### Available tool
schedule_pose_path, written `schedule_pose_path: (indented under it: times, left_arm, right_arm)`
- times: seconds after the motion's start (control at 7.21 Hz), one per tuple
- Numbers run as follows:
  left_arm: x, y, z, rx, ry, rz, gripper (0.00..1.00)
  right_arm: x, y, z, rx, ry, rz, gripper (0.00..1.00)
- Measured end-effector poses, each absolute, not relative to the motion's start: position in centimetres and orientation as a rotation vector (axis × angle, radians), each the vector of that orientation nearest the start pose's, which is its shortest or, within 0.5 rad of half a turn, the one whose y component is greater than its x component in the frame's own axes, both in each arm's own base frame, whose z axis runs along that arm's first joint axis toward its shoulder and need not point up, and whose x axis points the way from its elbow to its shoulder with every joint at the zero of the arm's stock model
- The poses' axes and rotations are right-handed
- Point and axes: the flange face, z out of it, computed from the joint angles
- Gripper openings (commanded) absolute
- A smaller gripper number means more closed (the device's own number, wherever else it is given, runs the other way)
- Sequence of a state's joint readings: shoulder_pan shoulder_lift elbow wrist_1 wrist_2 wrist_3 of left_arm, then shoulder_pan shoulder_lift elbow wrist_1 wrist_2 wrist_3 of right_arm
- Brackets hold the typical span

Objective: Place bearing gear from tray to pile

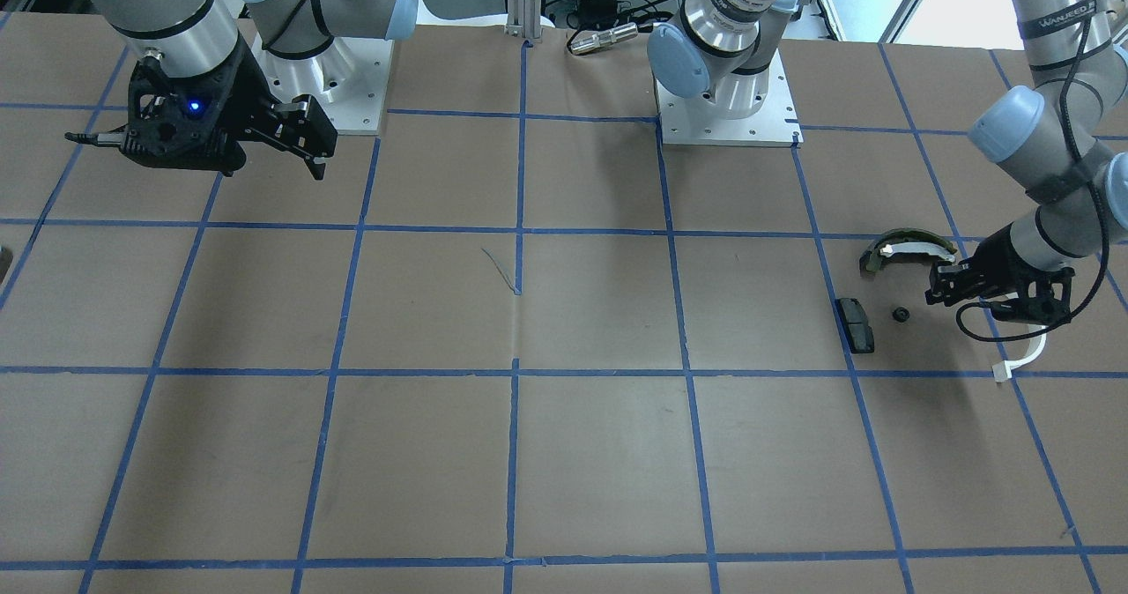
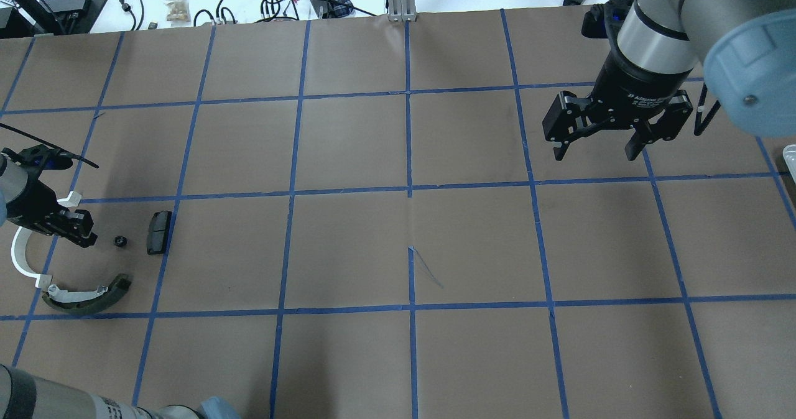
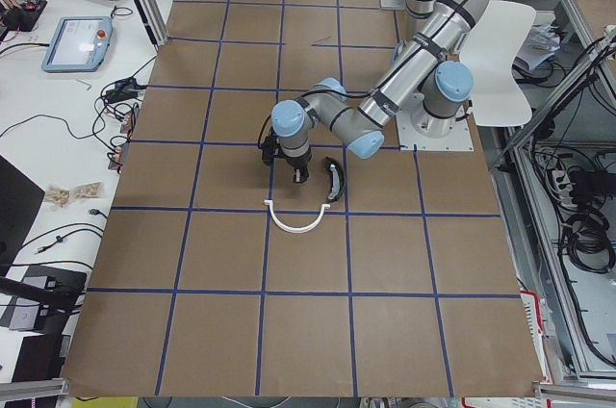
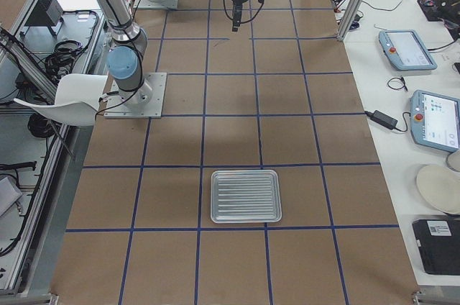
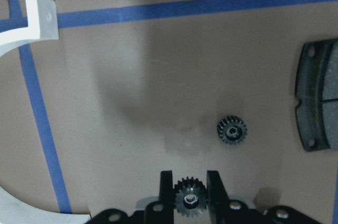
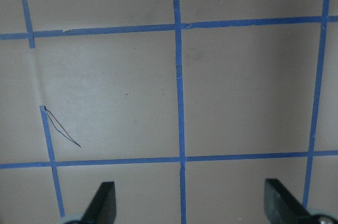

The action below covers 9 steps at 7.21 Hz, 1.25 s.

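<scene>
Left wrist-mounted view has the left gripper (image 5: pixel 190 182) at the bottom edge, its two fingers clamped on the sides of a small black toothed gear (image 5: pixel 190 200). The gripper sits close over the table (image 5: pixel 158 76); I cannot tell whether the gear touches it. Just beyond the fingertips and slightly right, a second gear (image 5: pixel 232 130) lies flat on the table, apart from the held one. Right of that lies the dark pad (image 5: pixel 317 102), and the white strip (image 5: pixel 39 23) curves round the left side. From overhead, these parts form the pile (image 2: pixel 87 263) at the table's far left. The left gripper (image 2: pixel 86 235) is just left of the second gear (image 2: pixel 120 241), which lies between it and the pad (image 2: pixel 160 232). The strip (image 2: pixel 18 257) bends round to the left, and the shoe (image 2: pixel 87 299) lies nearer the robot, one end just beside the strip's end. The right gripper (image 2: pixel 594 155) hangs well apart on the right, on the far side of the table, with fingers spread wide and nothing between them. The tray (image 4: pixel 244 197) lies flat at the table's right end.
</scene>
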<state>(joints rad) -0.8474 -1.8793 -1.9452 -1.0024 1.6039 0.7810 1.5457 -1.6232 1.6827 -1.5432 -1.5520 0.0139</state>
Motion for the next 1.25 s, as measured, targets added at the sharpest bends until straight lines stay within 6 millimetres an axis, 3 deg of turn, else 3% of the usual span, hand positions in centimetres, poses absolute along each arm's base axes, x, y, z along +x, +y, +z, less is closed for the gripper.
schedule_pose_path:
  times: [0.14, 0.28, 0.55, 0.83, 0.97, 1.25]
  left_arm:
    - [24.6, -47.8, 20.9, 0.073, 3.204, 0.139, 0.67]
    - [24.5, -47.9, 20.8, 0.066, 3.211, 0.123, 1.0]
    - [24.5, -48.1, 20.6, 0.074, 3.214, 0.111, 1.0]
    - [23.6, -48.4, 22.6, 0.079, 3.191, 0.077, 1.0]
    - [21.7, -48.9, 24.6, 0.066, 3.171, 0.048, 1.0]
    - [14.7, -50.6, 29.4, -0.012, 3.164, 0.044, 1.0]
  right_arm:
    - [12.3, -46.3, 45.6, 0.062, 3.119, 0.136, 1.0]
    - [12.3, -46.3, 45.6, 0.063, 3.121, 0.136, 1.0]
    - [12.3, -46.3, 45.6, 0.063, 3.123, 0.137, 1.0]
    - [12.3, -46.3, 45.6, 0.062, 3.125, 0.137, 1.0]
    - [12.3, -46.3, 45.6, 0.063, 3.124, 0.136, 1.0]
    - [12.3, -46.3, 45.6, 0.065, 3.121, 0.134, 1.0]
